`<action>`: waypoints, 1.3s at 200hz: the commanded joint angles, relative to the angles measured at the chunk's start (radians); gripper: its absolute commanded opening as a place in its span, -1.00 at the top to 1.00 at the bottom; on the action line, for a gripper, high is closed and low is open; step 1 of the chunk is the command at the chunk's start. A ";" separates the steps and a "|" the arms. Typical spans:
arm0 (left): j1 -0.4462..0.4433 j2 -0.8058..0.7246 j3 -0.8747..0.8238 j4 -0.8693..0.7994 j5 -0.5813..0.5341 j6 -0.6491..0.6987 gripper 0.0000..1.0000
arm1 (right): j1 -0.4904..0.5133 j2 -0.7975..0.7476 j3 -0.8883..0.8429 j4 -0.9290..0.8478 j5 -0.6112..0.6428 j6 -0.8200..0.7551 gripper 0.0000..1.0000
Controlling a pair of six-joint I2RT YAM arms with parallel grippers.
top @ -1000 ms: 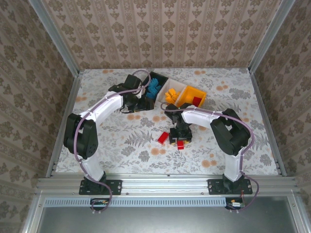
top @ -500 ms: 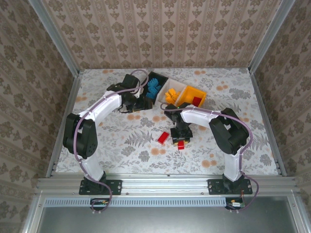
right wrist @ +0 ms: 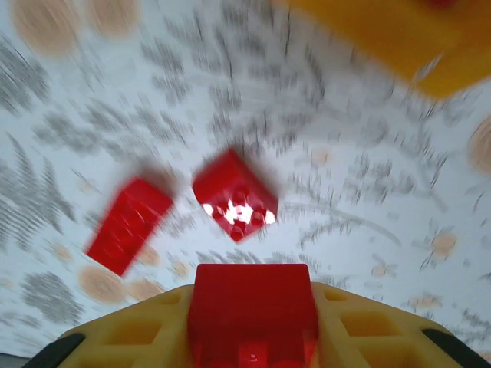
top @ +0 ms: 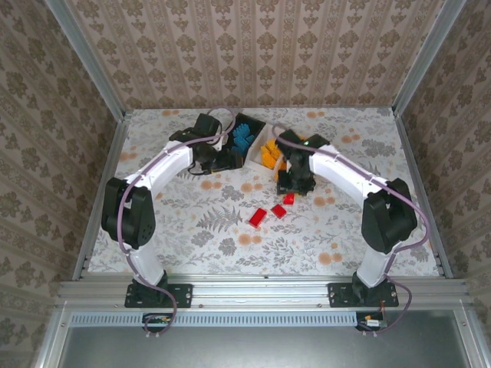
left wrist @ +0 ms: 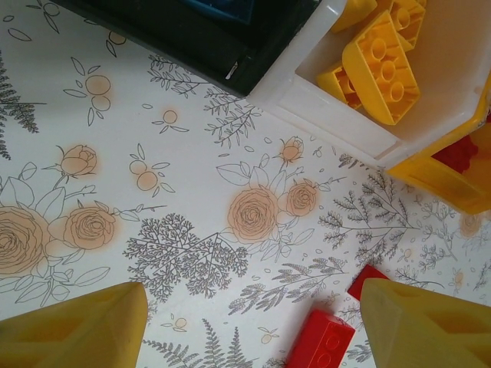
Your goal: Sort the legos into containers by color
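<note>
Starting from overhead: the left arm reaches to the far side of the worktop (top: 169,230), its tool (top: 219,159) low at the near side of the black bin (top: 254,123), which carries a heap of blue bricks (top: 244,138). Right beside it sits the white bin (top: 270,135) with the yellow bricks (top: 268,152) inside. The right arm arches in from the other side, its tool (top: 291,192) pointing down with a held red brick (top: 289,198) at its tip. Just in front lie the two loose red bricks (top: 258,217), close together on the flowered cloth.

Over to the left wrist: both yellow fingers (left wrist: 77,330) stand wide apart, the left tool (left wrist: 253,326) gaping with nothing held between them. The black bin (left wrist: 192,34) runs along the top, the white bin (left wrist: 322,100) touches it, and the yellow bricks (left wrist: 383,65) are piled inside the white one. The orange-yellow bin (left wrist: 445,180) peeks in at the right with something red in it. The loose red bricks (left wrist: 322,345) lie low between the fingers.

Now the right wrist, and it's blurry: the right tool (right wrist: 253,322) is clamped on the held red brick (right wrist: 253,307), snug between its yellow fingers (right wrist: 368,330). Beneath it on the worktop are the loose red bricks (right wrist: 234,195), one squarish, one longer. The orange-yellow bin (right wrist: 383,38) is at the top right.
</note>
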 commanded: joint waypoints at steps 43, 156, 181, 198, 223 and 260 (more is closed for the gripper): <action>-0.028 0.012 0.020 -0.043 0.033 0.009 -0.49 | -0.170 0.198 0.310 -0.073 0.037 -0.070 0.26; -0.135 0.089 0.116 -0.147 0.059 0.127 -0.52 | -0.236 0.465 0.594 -0.141 0.085 -0.129 -0.11; -0.145 0.094 0.094 -0.128 0.069 0.137 -0.52 | -0.224 0.390 0.507 -0.113 0.074 -0.102 -0.16; -0.148 0.102 0.096 -0.125 0.076 0.158 -0.52 | -0.208 0.327 0.448 -0.113 0.054 -0.092 -0.18; -0.171 0.094 0.085 -0.136 0.068 0.223 -0.52 | -0.162 0.209 0.304 -0.073 0.024 -0.067 -0.20; -0.226 0.063 0.022 -0.141 0.034 0.327 -0.51 | -0.088 0.057 0.077 -0.018 -0.031 -0.023 -0.26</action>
